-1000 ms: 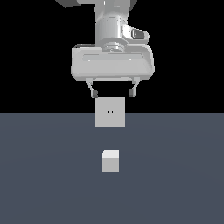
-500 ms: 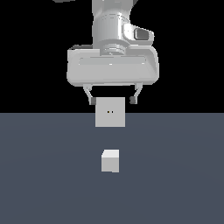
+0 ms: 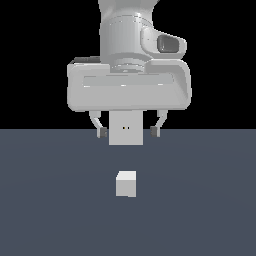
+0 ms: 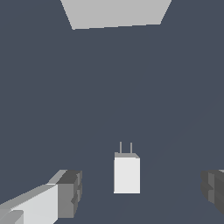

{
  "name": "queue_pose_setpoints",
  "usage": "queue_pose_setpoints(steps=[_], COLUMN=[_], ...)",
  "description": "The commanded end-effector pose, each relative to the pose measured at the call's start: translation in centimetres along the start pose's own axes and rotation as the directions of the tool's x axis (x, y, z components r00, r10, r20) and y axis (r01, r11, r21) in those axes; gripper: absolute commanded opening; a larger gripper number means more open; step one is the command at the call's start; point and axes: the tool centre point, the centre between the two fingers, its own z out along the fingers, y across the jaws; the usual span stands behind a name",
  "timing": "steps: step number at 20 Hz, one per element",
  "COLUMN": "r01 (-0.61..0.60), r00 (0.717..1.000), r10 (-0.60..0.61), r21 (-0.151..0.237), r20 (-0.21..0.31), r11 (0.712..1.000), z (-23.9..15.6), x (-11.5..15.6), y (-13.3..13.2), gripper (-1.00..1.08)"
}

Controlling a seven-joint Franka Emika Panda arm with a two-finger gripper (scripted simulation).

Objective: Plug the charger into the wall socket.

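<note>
The charger is a small off-white cube resting on the dark grey floor; in the wrist view the charger shows two thin prongs pointing toward the wall socket. The wall socket is an upright light-grey plate with two tiny dark holes, partly covered by the hand in the exterior view. My gripper hangs open above the charger, its fingertips spread wide on either side and holding nothing.
A flat dark grey floor spreads all round the charger, under a black background. The arm's large white hand fills the upper middle of the exterior view.
The gripper has come down and toward the camera, looming larger; its fingertips now flank the socket plate in the exterior view. Charger and socket have not moved.
</note>
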Motion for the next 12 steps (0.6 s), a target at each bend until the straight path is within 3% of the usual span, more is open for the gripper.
queue_pose_setpoints(steps=[1,12], r01=[-0.008,-0.026], r00=[1.0,0.997], r10=[0.008,0.027], r21=[0.002,0.006], r20=[-0.021,-0.07], r11=[1.0,1.0], z=[0.7,2.6], x=[-0.7,-2.4], y=[0.0,-0.1], gripper=[1.0,1.0])
